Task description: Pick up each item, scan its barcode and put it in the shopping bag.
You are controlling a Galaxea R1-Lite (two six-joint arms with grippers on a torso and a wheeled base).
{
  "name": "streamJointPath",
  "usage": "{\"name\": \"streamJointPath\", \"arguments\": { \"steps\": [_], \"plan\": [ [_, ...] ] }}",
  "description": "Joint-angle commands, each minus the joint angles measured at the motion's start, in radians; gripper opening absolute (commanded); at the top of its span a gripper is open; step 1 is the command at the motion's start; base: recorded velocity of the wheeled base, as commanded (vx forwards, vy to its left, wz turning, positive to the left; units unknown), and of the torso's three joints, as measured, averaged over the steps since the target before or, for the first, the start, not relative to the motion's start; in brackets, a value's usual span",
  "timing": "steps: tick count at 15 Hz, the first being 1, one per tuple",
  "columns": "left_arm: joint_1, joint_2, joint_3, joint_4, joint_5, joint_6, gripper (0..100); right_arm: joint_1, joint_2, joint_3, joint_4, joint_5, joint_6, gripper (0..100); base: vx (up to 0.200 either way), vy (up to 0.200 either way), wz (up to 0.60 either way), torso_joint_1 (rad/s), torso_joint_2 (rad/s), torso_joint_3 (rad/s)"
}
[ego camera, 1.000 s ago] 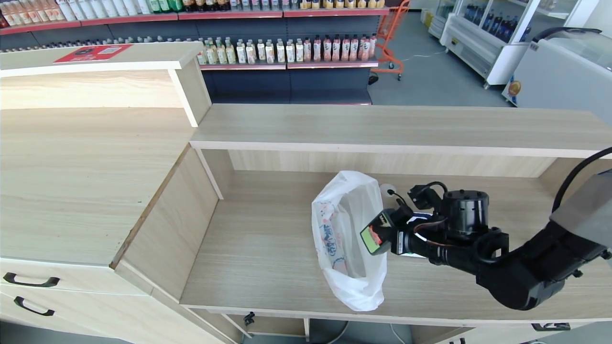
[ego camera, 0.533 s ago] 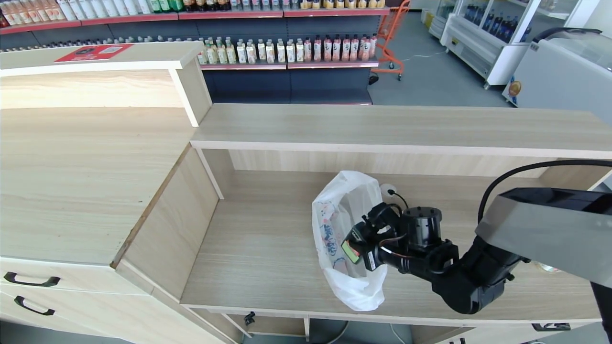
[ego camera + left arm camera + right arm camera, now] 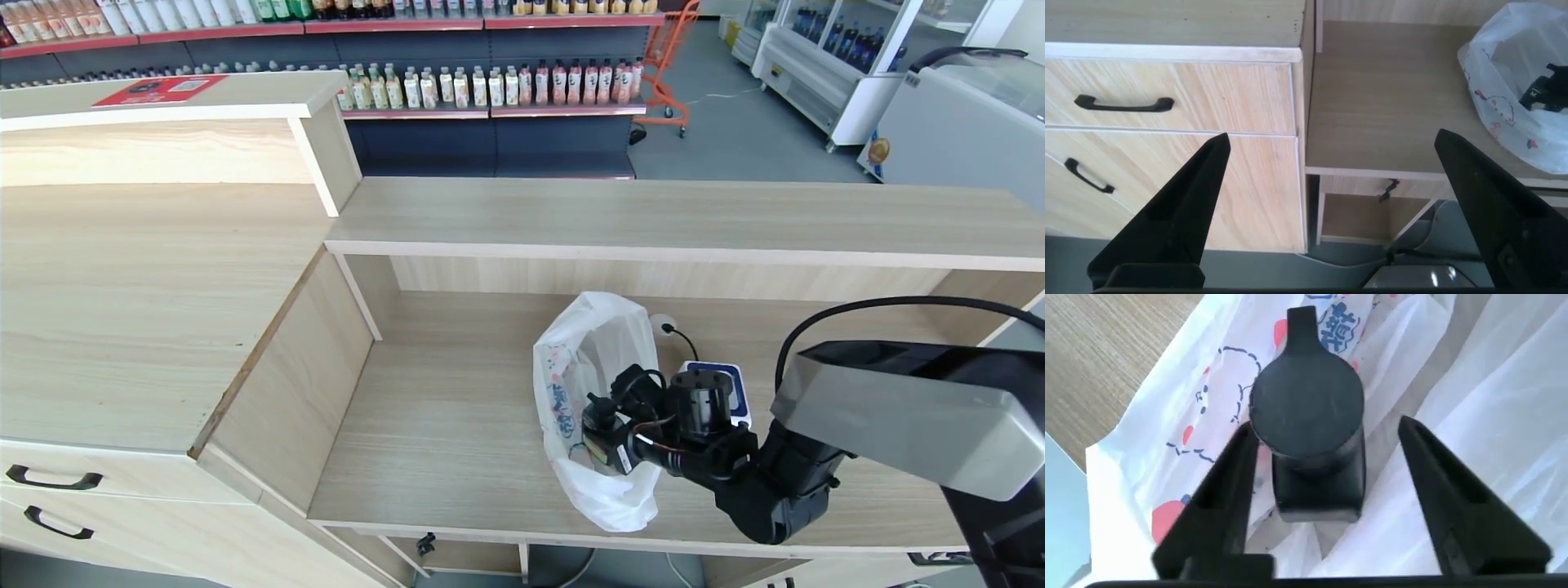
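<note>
Right wrist view puts the item [image 3: 1306,408], a dark thing with a round black top, between the fingers of the right hand [image 3: 1327,429], down inside the shopping bag [image 3: 1159,416]. The hand is about half open and still opening. One finger stands just beside the item's flank and the other is plainly apart from it, so nothing is clamped. I judge the item to be lying on the bag's white film rather than hanging from the hand, though I cannot tell whether the nearer finger touches it. From the head view, the right hand [image 3: 600,433] sits within the mouth of the shopping bag [image 3: 571,351], which lies slumped on the surface [image 3: 441,441]. A blue and white scanner [image 3: 741,396] rests just behind the wrist. The left hand [image 3: 1331,139] is well apart from all this, off the front edge of the surface near the drawers [image 3: 1167,106], its fingers wide apart and holding nothing. The step in hand looks like bagging, at the point of release. The next move calls for drawing the right hand back out through the bag's mouth with the fingers wide, slowly enough that the thin film neither snags on them nor lifts and tips the item out.
</note>
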Motion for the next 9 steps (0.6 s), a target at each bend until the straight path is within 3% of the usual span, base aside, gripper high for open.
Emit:
{"name": "streamJointPath", "arguments": {
  "steps": [1, 5, 7, 9],
  "plan": [
    [0.000, 0.000, 0.000, 0.000, 0.000, 0.000, 100, -0.013, -0.050, -0.003, 0.000, 0.006, 0.023, 100, 0.000, 0.000, 0.00, 0.000, 0.00, 0.000],
    [0.000, 0.000, 0.000, 0.000, 0.000, 0.000, 100, -0.045, -0.286, 0.085, 0.071, 0.007, 0.290, 100, 0.000, 0.000, 0.00, 0.000, 0.00, 0.000],
    [0.000, 0.000, 0.000, 0.000, 0.000, 0.001, 100, -0.071, -0.619, 0.216, 0.261, 0.009, 0.488, 100, 0.000, 0.000, 0.00, 0.000, 0.00, 0.000],
    [0.000, 0.000, 0.000, 0.000, 0.000, 0.000, 100, -0.131, -0.924, 0.290, 0.542, 0.010, 0.517, 100, 0.000, 0.000, 0.00, 0.000, 0.00, 0.000]
  ]
}}
